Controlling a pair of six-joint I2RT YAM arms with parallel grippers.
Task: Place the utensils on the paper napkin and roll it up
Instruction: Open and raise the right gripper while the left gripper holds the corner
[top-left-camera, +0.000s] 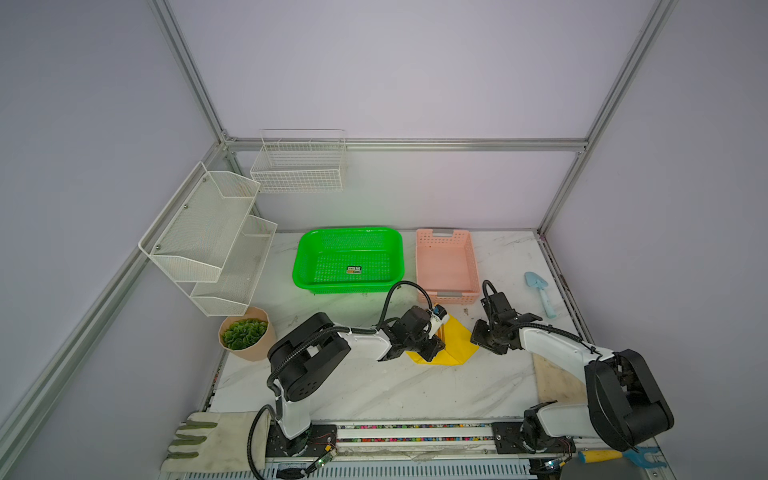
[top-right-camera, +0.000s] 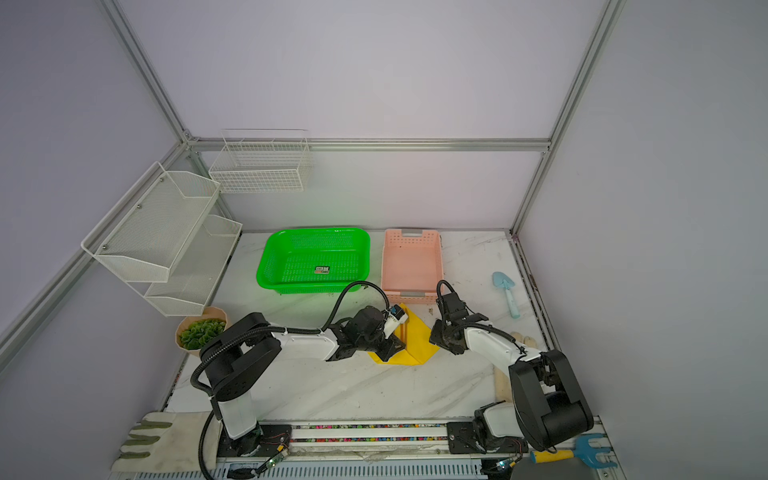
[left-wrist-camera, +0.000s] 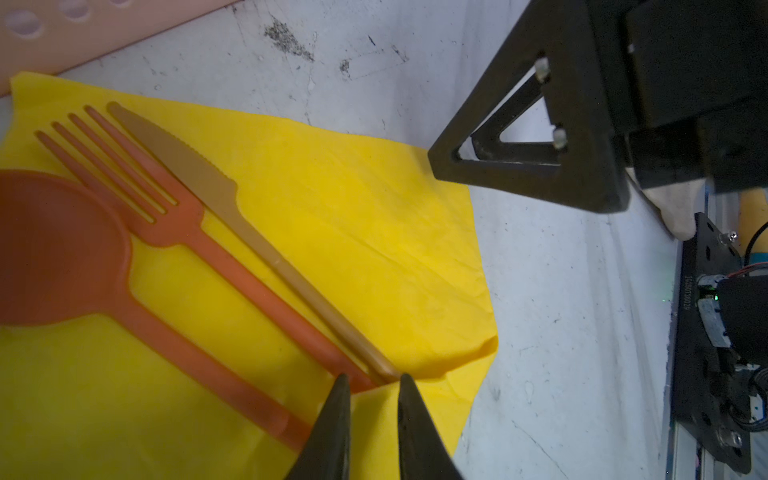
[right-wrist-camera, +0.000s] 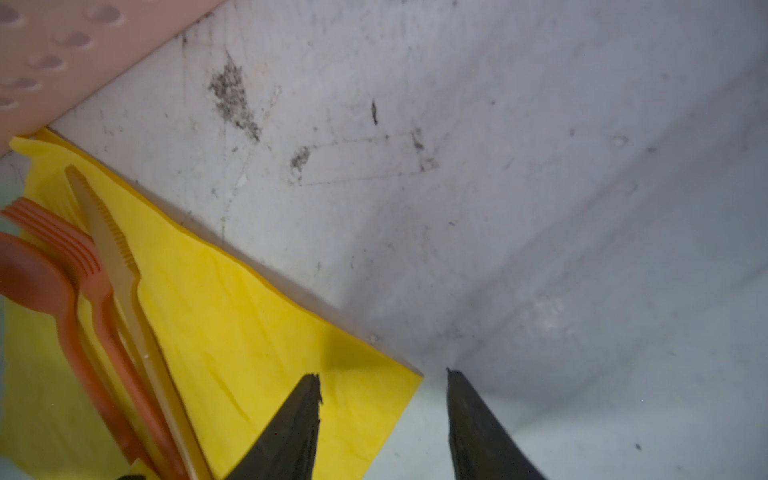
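Where the table meets its front rail, limp white-and-green gloves (top-left-camera: 212, 436) and a blue rake (top-right-camera: 588, 451) with a yellow handle lie. Beyond spreads the scuffed, marble-veined table (top-left-camera: 395, 390). On it the paper napkin (left-wrist-camera: 353, 232), thin, creased and bright yellow, lies just before the pink basket (top-left-camera: 446, 266), bearing side by side a round-bowled spoon (left-wrist-camera: 58, 245), a four-tined fork (left-wrist-camera: 232, 257) and a serrated knife (left-wrist-camera: 199, 174), all matte plastic, the knife tan, the others orange. The left gripper (left-wrist-camera: 372, 380) stands narrow, poised over a raised napkin fold at the fork and knife handle ends. The right gripper (right-wrist-camera: 384, 374) gapes empty, one black finger (right-wrist-camera: 291, 424) over the napkin's corner, the other over bare table. Farther back sit that perforated basket, a glossy green mesh basket (top-left-camera: 349, 249), a pale-blue trowel (top-left-camera: 540, 293) and a faceted pot (top-left-camera: 249, 353) of succulents. White wire racks (top-left-camera: 208, 232) hang on lilac walls (top-left-camera: 415, 83) framed in aluminium.
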